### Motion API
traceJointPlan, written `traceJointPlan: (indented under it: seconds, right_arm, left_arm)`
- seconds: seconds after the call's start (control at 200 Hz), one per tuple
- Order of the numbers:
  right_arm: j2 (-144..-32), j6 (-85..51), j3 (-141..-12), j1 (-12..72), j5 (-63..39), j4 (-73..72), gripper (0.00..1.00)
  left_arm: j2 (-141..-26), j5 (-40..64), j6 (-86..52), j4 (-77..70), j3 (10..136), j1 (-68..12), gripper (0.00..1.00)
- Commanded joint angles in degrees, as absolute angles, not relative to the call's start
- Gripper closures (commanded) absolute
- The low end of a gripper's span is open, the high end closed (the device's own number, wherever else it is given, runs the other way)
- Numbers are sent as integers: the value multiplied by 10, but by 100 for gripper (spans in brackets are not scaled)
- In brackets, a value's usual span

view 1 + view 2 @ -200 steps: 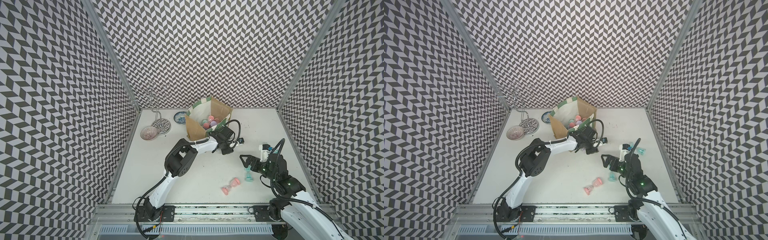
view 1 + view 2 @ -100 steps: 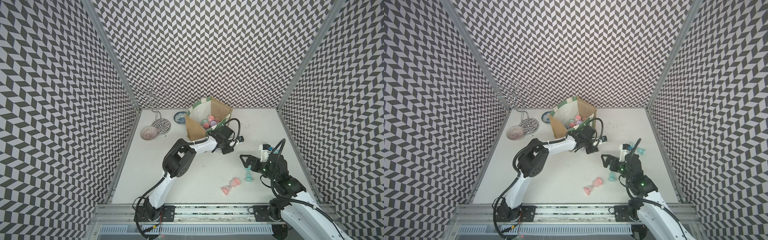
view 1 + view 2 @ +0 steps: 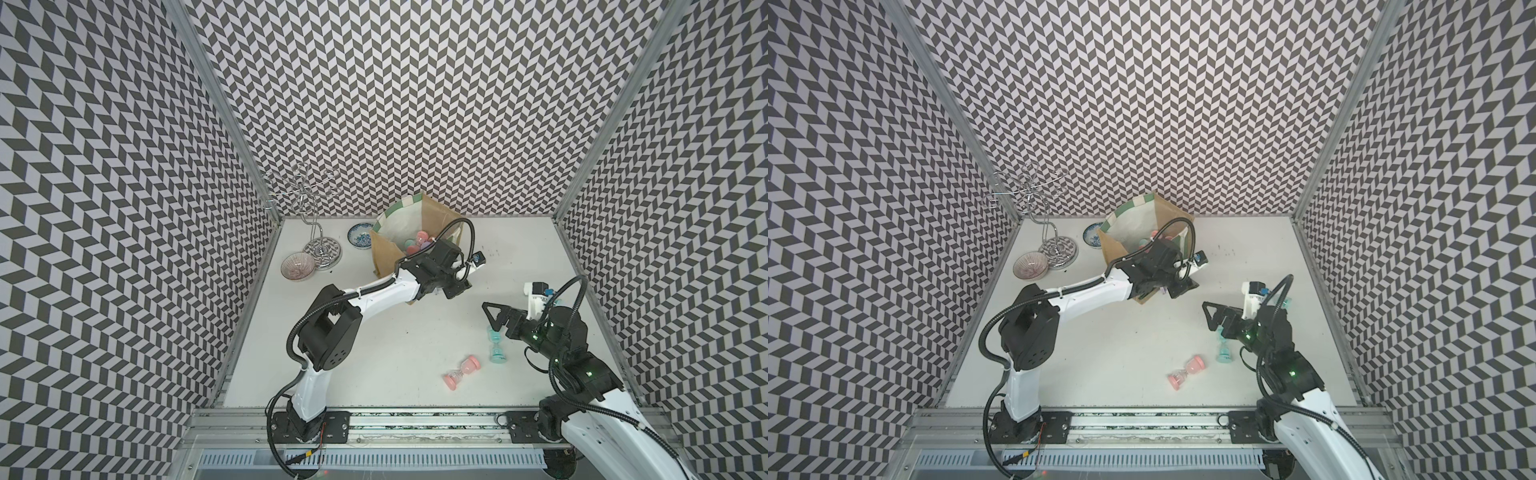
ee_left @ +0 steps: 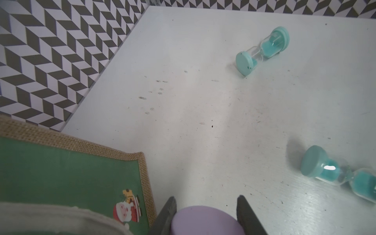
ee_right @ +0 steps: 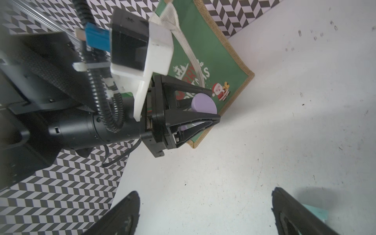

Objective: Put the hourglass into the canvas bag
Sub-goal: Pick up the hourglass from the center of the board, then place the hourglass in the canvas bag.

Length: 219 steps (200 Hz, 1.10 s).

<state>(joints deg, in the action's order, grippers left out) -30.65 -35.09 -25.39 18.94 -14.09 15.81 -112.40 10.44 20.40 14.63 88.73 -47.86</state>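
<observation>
Both top views high, looking down on table [image 3: 395, 340], wrist views close, sharing canvas bag [image 4: 61, 173]

Your canvas bag [image 3: 386, 255] stands open and upright: tan jute, a green Christmas front panel with a Santa, a green-white striped rim and white lining. Several small hourglasses [image 3: 420, 240] lie inside it. The lilac-capped hourglass [image 5: 204, 103] is clamped in the left gripper [image 5: 215, 106], just beside the bag's front corner. A pink hourglass [image 3: 462, 372] and two teal hourglasses [image 4: 262, 50] lie on their sides, well apart from the bag.
</observation>
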Motion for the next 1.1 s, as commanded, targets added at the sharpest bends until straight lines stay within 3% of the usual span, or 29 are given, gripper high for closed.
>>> traceJointPlan:
  seconds: [0.0, 0.401, 0.586, 1.091]
  right_arm:
    - [-300, -335, -281, 188, -153, 129, 1]
    - [-330, -324, -309, 187, -207, 44, 1]
    - [-371, -333, -315, 187, -237, -26, 1]
    - [-512, -318, -359, 187, -298, -148, 1]
  left_arm:
    - [-1080, 124, 161, 106, 872, -481, 73]
    - [-962, 94, 53, 90, 854, -477, 77]
    - [-932, 34, 14, 89, 872, -472, 78]
    - [-994, -36, -50, 59, 960, -369, 76]
